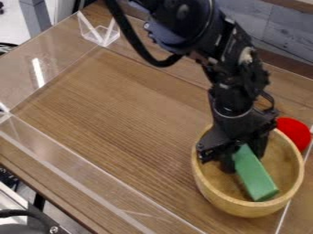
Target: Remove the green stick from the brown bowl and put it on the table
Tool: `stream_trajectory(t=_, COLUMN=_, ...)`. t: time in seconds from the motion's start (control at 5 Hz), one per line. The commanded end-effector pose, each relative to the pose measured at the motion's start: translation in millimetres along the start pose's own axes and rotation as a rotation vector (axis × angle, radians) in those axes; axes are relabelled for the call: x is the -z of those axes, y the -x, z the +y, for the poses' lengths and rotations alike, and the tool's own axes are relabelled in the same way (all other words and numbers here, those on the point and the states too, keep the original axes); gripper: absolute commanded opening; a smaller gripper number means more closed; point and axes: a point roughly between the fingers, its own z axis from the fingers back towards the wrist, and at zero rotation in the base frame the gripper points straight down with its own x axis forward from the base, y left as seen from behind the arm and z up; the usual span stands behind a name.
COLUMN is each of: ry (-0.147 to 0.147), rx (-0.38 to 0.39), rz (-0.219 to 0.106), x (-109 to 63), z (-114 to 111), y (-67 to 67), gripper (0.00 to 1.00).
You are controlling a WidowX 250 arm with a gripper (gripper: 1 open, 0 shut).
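Note:
The brown bowl (210, 187) sits on the table (110, 119) at the near right corner. Inside it the green stick (255, 177) lies at a slant, its lower end resting near the bowl's front wall. My gripper (240, 154) reaches straight down into the bowl from the black arm, with its jaws closed on the stick's upper end. The dark fingers (226, 155) partly hide that end.
A red strawberry-like toy (295, 131) lies just behind the bowl at the right edge. Low clear acrylic walls (49, 64) border the tabletop on the left, back and front. Bare wood-grain surface stretches to the left of the bowl.

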Motion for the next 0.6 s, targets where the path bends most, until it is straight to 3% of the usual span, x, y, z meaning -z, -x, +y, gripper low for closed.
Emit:
stream_trajectory(t=0.0, ry=0.048, rx=-0.007, rz=-0.024, x=-11.7, z=-7.8, y=7.0, gripper=0.00)
stream_trajectory(t=0.2, ry=0.049, rx=-0.021, rz=-0.031, x=-12.5, z=-6.5, y=15.1, gripper=0.00)
stream_trajectory(t=0.4, ry=0.053, rx=-0.034, rz=-0.036, x=-19.1, z=-4.4, y=5.6, gripper=0.00)
